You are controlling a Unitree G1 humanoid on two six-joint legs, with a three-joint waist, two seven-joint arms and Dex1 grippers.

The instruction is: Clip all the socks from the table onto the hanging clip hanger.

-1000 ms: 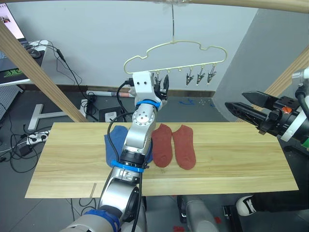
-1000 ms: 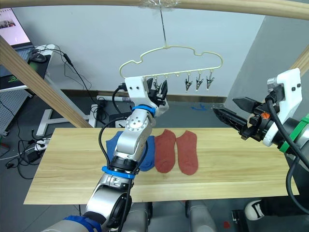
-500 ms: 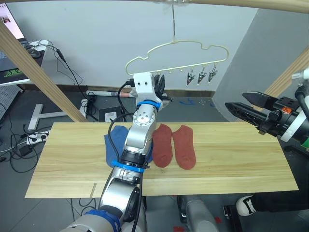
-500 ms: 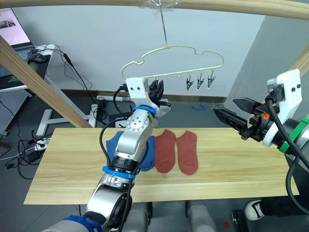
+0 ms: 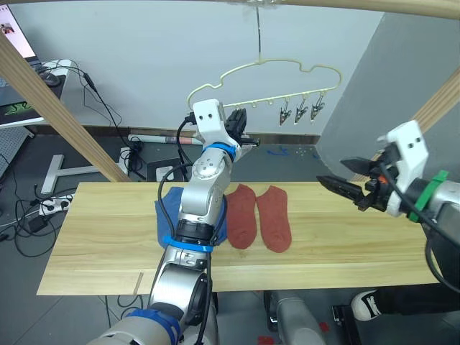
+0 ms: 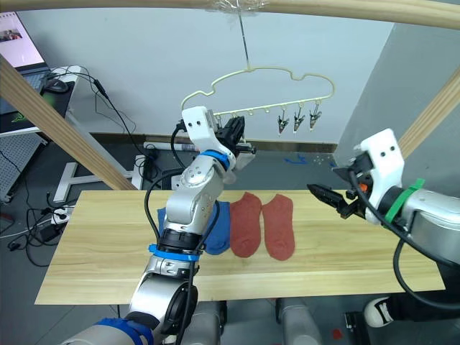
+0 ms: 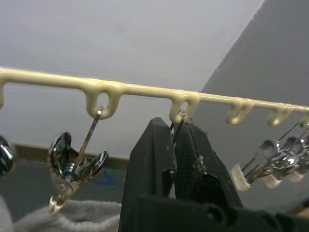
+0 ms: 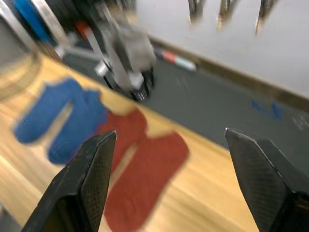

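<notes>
At nine o'clock of the rust pair, the two blue socks (image 6: 215, 226) lie on the table (image 5: 86, 237), partly behind the left arm. That arm reaches up so the left gripper (image 7: 175, 145) sits clenched on a dark clip under the clip hanger (image 5: 287, 68), probably to pinch it open; a grey sock (image 7: 63, 217) already hangs from the neighbouring clip. The two rust-red socks (image 5: 260, 215) lie side by side, long axes running twelve to six. At three o'clock the right gripper (image 8: 169, 145) hovers spread wide and empty, likely headed for them.

4 socks (image 5: 244, 214) on table (image 5: 345, 244); hanger (image 5: 277, 86) above.
</notes>
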